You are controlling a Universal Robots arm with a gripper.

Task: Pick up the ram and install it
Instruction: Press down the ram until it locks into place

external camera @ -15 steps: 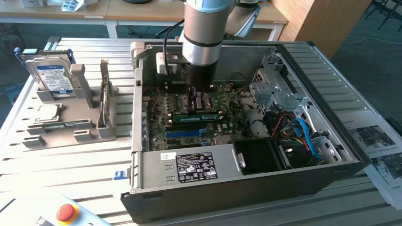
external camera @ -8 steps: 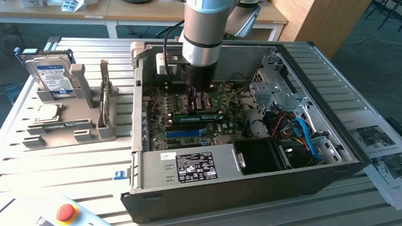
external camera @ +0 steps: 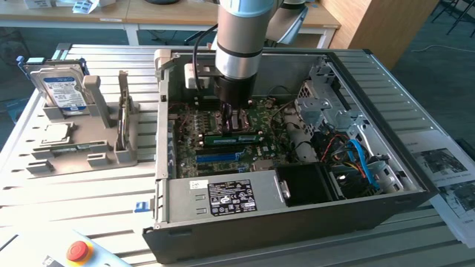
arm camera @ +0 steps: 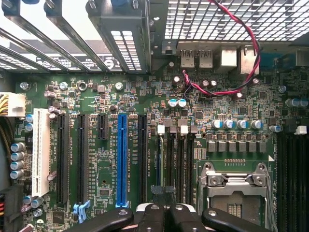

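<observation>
On the exterior view's left, a grey holder (external camera: 82, 139) is sitting on the table (external camera: 74, 194), carrying a hard drive (external camera: 63, 92). Right of it, inside the open computer case (external camera: 297, 222), the gripper (external camera: 231, 119) is pressing its jaws shut over the ram (external camera: 233, 134), lying on the motherboard (external camera: 222, 150).

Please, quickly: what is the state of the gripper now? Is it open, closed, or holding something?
Gripper: closed, down inside the computer case, pressing on the ram on the motherboard.
</observation>
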